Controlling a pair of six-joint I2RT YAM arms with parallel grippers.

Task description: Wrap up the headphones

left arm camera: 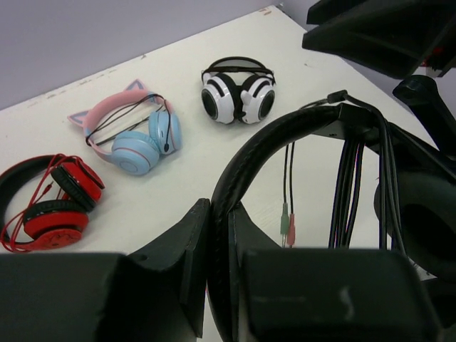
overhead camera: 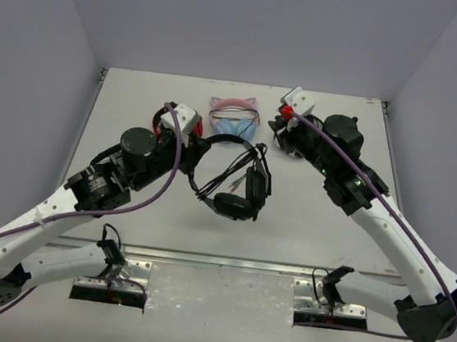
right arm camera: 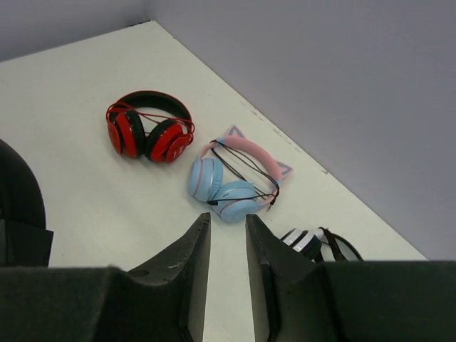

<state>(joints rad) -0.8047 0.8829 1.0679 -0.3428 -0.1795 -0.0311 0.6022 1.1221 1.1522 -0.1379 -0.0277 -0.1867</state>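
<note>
left hand [left arm camera: 217, 239] clamps headphones [overhead camera: 234, 206] | long axis diagonal | cups toward near-right

The left arm [overhead camera: 135, 156] hides most of the red headphones [overhead camera: 159, 126] from above; the right tool [right arm camera: 226, 224] covers part of the white pair [right arm camera: 305, 241].

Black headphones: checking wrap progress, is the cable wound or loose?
Partly wound: cable strands loop over the headband, plug ends dangle loose.
</note>
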